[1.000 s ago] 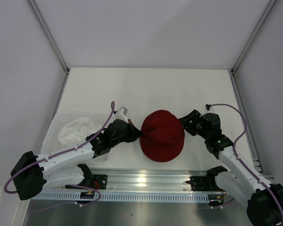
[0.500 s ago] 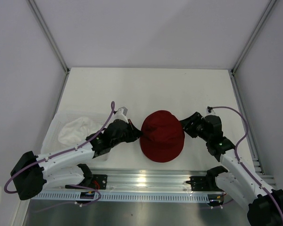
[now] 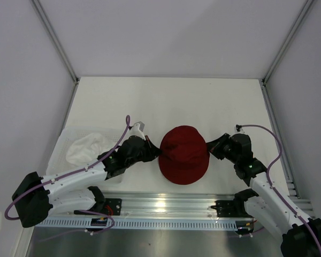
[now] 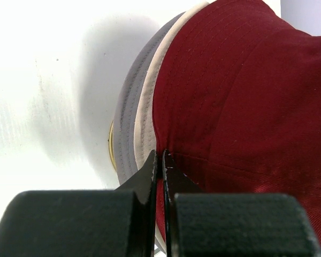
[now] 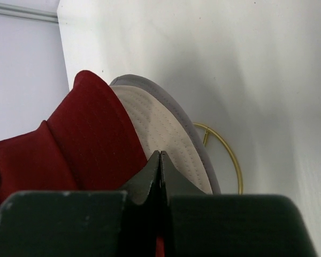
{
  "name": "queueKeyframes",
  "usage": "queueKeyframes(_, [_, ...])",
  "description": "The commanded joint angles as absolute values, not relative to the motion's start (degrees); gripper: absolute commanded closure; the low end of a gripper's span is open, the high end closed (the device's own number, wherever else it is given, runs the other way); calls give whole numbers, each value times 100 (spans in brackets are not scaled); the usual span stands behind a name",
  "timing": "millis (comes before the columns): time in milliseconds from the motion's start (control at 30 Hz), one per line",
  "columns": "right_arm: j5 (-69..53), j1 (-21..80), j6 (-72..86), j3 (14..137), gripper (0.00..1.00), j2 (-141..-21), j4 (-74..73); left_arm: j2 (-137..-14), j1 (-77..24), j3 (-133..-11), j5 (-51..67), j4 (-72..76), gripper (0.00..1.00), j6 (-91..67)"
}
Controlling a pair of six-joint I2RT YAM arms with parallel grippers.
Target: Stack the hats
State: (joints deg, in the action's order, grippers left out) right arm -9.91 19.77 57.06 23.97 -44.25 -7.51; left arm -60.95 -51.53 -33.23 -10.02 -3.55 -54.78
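Note:
The dark red hat (image 3: 184, 154) lies in the middle of the table on top of the beige hat (image 4: 144, 101), whose cream brim and grey edge (image 5: 171, 128) stick out beneath it in both wrist views. My left gripper (image 3: 157, 152) is shut on the red hat's left brim (image 4: 203, 107). My right gripper (image 3: 209, 148) is shut at the right brim, with a sliver of red cloth (image 5: 91, 134) between its fingers. The white hat (image 3: 88, 147) lies crumpled at the left, behind the left arm.
A shallow clear plastic tray (image 3: 61, 143) holds the white hat at the table's left edge. A thin gold wire ring (image 5: 231, 155) lies under the stacked hats. A metal rail (image 3: 166, 204) runs along the front, and frame posts stand at both sides.
My right gripper has gone from open to shut at the red hat's right brim, shifting slightly toward the front. The left gripper and the hats have not moved.

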Motion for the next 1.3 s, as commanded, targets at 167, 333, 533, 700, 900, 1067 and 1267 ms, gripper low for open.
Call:
queueKeyframes(167, [-563, 1960, 5599, 2259, 100, -4105, -1195, -5959, -5194, -3472, -1257, -650, 99, -5203])
queueKeyframes(333, [-352, 1829, 5274, 2557, 68, -3772, -1948, -5836, -5194, -3472, -1292, -721, 99, -5177])
queueKeyframes(533, [-631, 1591, 5308, 2821, 45, -3147, -2540, -5827, -5194, -3445, -1274, -686, 99, -5168])
queueKeyframes(700, [-1309, 1564, 5966, 2356, 46, -2804, -1884, -5897, -5194, -3472, -1195, -624, 99, -5150])
queueKeyframes(900, [-1714, 1582, 6372, 1977, 48, -2830, -1397, -5836, -5194, -3489, -1222, -650, 99, -5124])
queueKeyframes(1067, [-1758, 1573, 6390, 2039, 51, -2813, -1424, -5845, -5194, -3507, -1248, -642, 99, -5115])
queueKeyframes(1267, [-1968, 1591, 6653, 2013, 51, -2830, -1336, -5985, -5194, -3595, -1195, -615, 99, -5089])
